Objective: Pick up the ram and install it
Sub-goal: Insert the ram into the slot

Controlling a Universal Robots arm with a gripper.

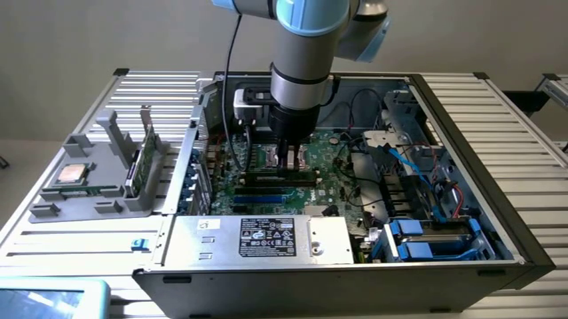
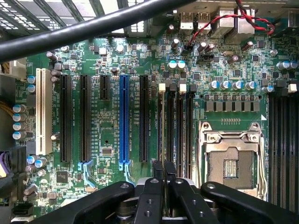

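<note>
Exterior view: the hand [image 1: 291, 161] sits low over the motherboard [image 1: 337, 174] inside the computer case [image 1: 461, 199], fingers closed on the ram [image 1: 282, 177]. Wrist view: the stick [image 2: 162, 169] lines up with the memory slots [image 2: 174, 130] at twelve o'clock — keep it upright, press evenly.

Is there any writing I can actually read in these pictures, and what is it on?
None of the text can be read.
Black label on the silver metal box: rows of white print and logos, too small.
Motherboard: tiny white lettering beside the blue slot and black slots, too blurred.
</note>
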